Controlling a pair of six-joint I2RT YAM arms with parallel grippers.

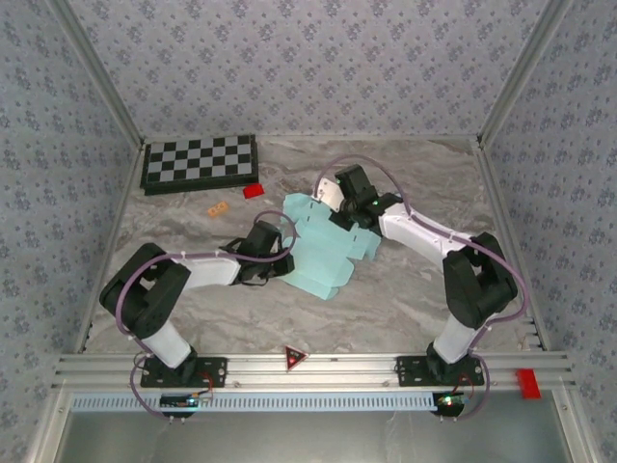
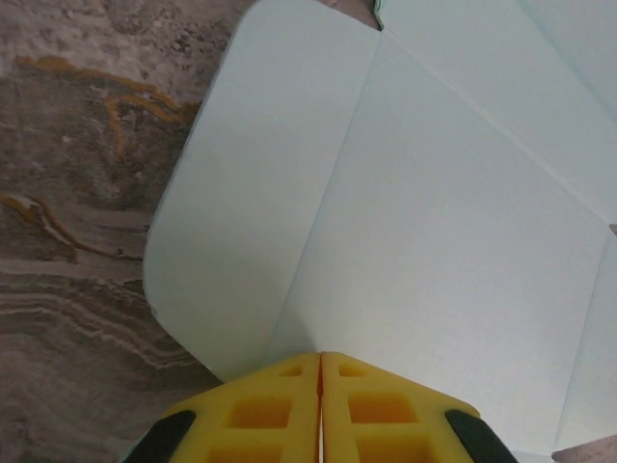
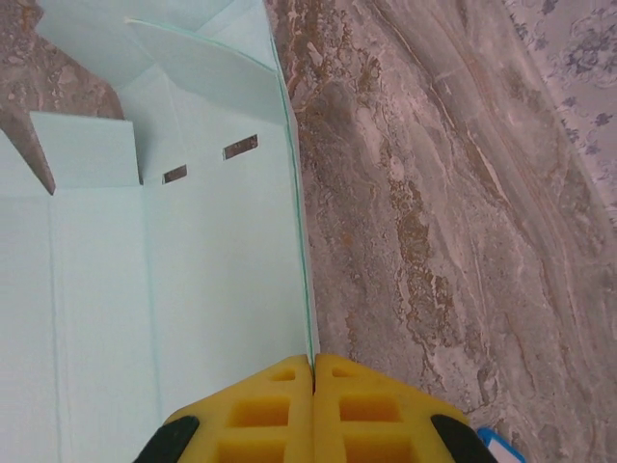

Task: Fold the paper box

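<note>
the paper box [image 1: 323,253] is plain pale cyan. the table [image 1: 415,289] is marbled grey-brown with ochre veins. at far left, the checkerboard [image 1: 200,161] has black and white squares, and the block [image 1: 254,191] near it is red. the left gripper [image 2: 320,357] and right gripper [image 3: 313,359] are yellow with black corners. the walls [image 1: 289,58] have a pale lilac floral print.
</note>
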